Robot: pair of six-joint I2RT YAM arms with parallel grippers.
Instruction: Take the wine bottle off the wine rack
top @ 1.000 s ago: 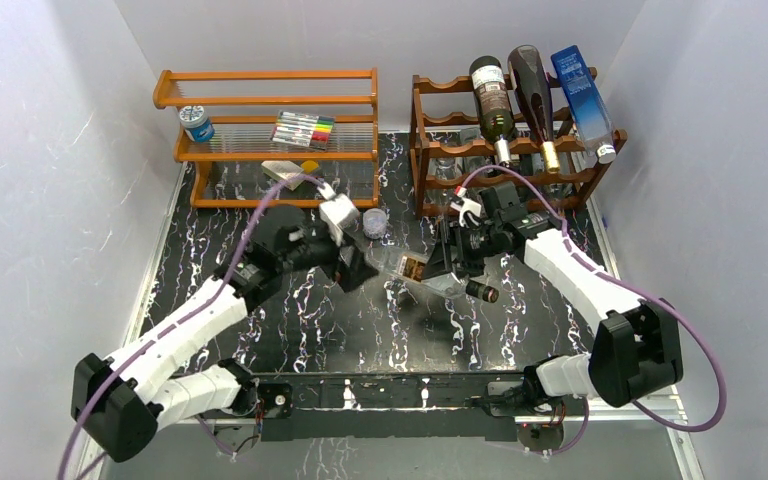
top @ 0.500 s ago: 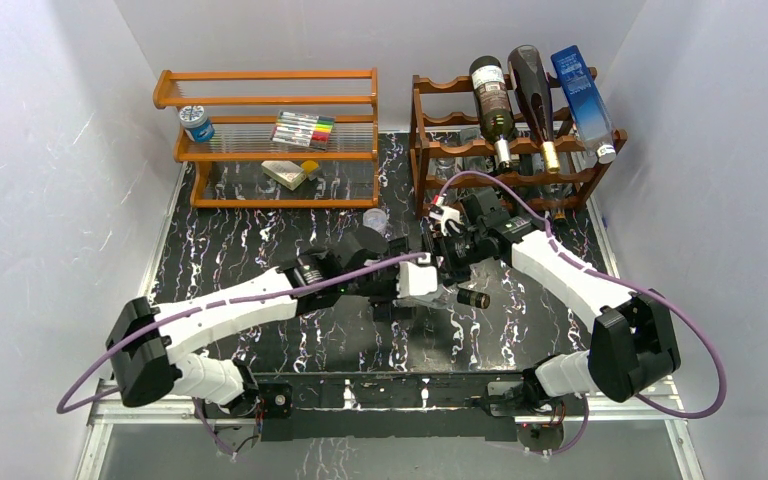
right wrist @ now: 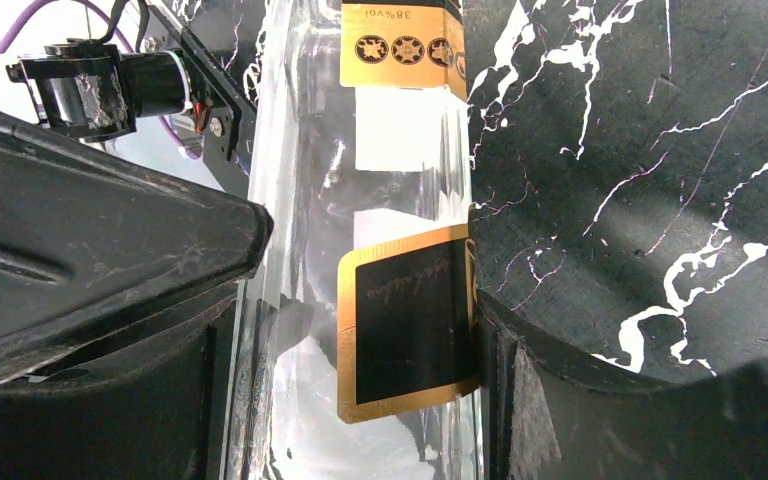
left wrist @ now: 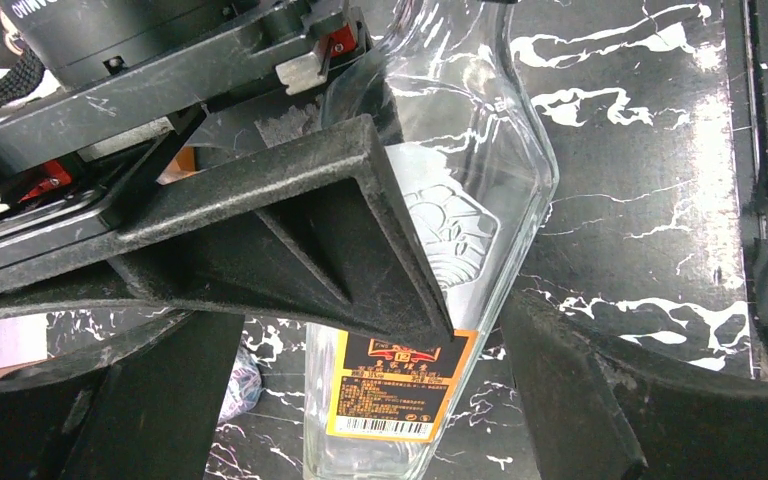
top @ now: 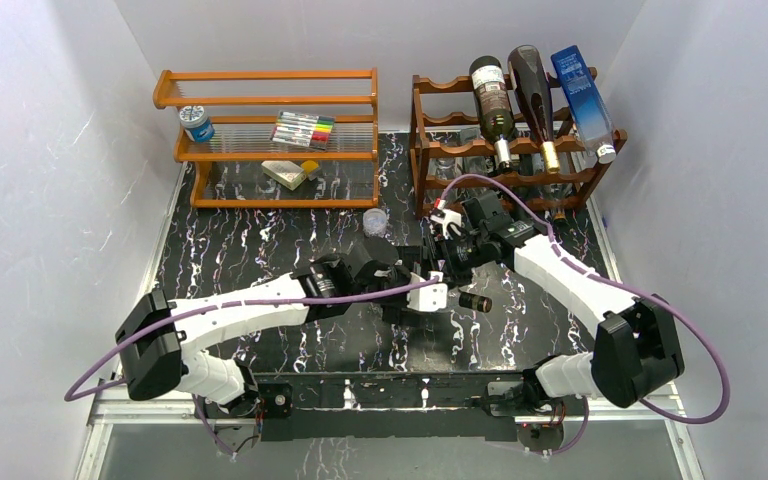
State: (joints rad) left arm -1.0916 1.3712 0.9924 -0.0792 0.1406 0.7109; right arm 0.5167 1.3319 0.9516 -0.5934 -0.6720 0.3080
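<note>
A clear glass bottle (top: 472,297) with black-and-gold labels hangs over the middle of the marble table, its dark cap pointing right. My right gripper (top: 450,265) is shut on it; in the right wrist view both fingers press the bottle's sides (right wrist: 400,330). My left gripper (top: 422,292) is open and straddles the bottle's labelled base (left wrist: 400,395), with a gap on each side. The dark reddish-brown wine rack (top: 430,150) stands at the back right, behind both grippers.
The rack holds two dark bottles (top: 492,100) and a blue bottle (top: 582,95). An orange wooden shelf (top: 265,100) at the back left holds markers, a blue-lidded jar and small items. A small clear cup (top: 374,221) stands near the left arm. White walls close both sides.
My left arm has swung right from near the orange shelf to the table's centre, and its open jaws now sit around the bottle. My right gripper has kept its hold on the bottle.
</note>
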